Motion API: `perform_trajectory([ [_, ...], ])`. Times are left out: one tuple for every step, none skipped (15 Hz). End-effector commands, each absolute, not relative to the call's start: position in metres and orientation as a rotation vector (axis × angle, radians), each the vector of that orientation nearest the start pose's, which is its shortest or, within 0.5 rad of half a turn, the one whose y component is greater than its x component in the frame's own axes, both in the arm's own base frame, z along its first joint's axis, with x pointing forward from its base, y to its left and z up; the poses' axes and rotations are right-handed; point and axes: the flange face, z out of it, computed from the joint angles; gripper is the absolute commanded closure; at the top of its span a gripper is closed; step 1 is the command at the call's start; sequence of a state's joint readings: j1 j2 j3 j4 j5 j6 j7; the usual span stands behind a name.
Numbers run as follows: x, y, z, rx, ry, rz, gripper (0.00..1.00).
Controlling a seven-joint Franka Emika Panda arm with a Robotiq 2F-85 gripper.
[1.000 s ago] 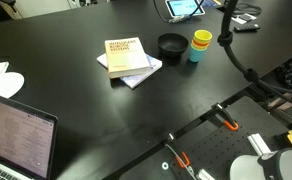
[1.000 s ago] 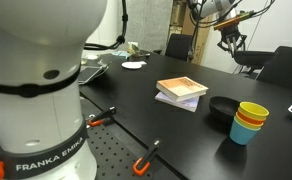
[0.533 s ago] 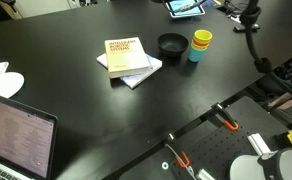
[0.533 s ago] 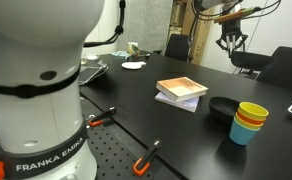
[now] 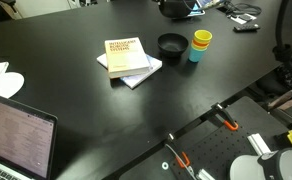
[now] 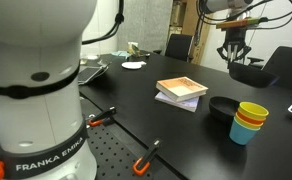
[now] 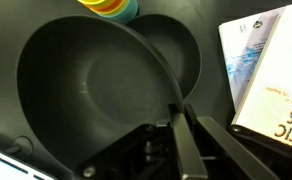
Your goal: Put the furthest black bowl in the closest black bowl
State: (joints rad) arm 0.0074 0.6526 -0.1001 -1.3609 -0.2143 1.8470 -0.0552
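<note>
The jaws of the gripper (image 7: 178, 105) are closed on the rim of the furthest black bowl (image 7: 86, 90), 1 finger inside and 1 outside; the bowl hangs under the wrist, lifted off the desk (image 5: 76, 110). In the wrist view it covers part of the closest black bowl (image 7: 181, 50), which rests on the desk below. In an exterior view the gripper (image 6: 232, 55) is high above the far side of the desk, well apart from the closest black bowl (image 6: 223, 108); I can make out the held bowl there. The stacked cups (image 5: 201, 45) stand just beside the resting bowl (image 5: 171, 44); 2 books (image 5: 126, 60) lie near it; a laptop (image 5: 16, 140) is open at the corner.
</note>
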Motion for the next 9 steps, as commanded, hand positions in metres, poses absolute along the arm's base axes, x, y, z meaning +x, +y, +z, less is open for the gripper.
perform_trajectory([
  [0.682, -0.070, 0.316, -3.333, -0.048, 0.191, 0.91],
  [0.680, -0.071, 0.308, -3.336, -0.053, 0.153, 0.91],
  [0.678, -0.073, 0.298, -3.343, -0.069, 0.113, 0.91],
  [0.676, -0.076, 0.288, -3.344, -0.074, 0.091, 0.91],
  [0.672, -0.078, 0.279, -3.341, -0.066, 0.084, 0.91],
  [0.668, -0.081, 0.269, -3.342, -0.055, 0.085, 0.91],
  [0.663, -0.083, 0.261, -3.331, -0.042, 0.087, 0.91],
  [0.658, -0.085, 0.254, -3.333, -0.034, 0.089, 0.91],
  [0.655, -0.087, 0.248, -3.328, -0.032, 0.087, 0.91],
])
